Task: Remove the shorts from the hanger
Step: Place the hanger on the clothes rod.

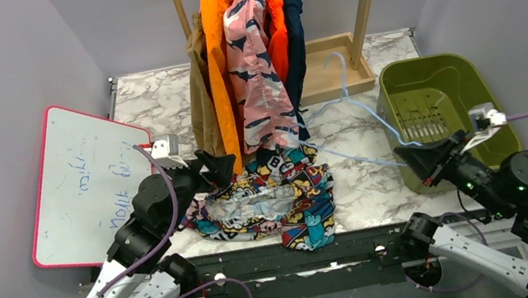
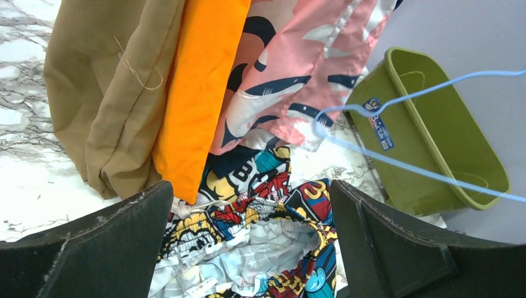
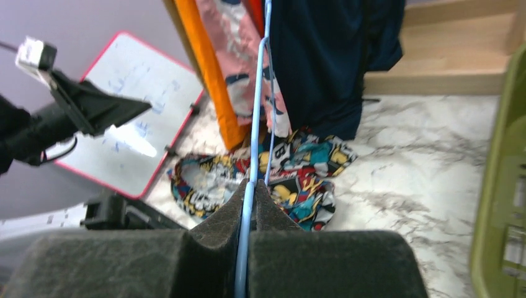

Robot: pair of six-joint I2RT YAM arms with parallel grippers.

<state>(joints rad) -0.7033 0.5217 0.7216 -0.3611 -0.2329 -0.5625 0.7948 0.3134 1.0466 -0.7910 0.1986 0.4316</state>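
Marble tabletop point(image 1: 378, 183), shorts point(image 1: 269, 204) with possible "B".

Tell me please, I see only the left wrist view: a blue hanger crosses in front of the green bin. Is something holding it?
Observer: Yes. In the right wrist view, the right gripper is shut on the wire of the blue hanger.
Operator: Thank you. Does anything hang behind the pink pair? My view cuts it off.
Observer: Yes, a navy pair hangs just behind it. It shows clearly in the right wrist view.
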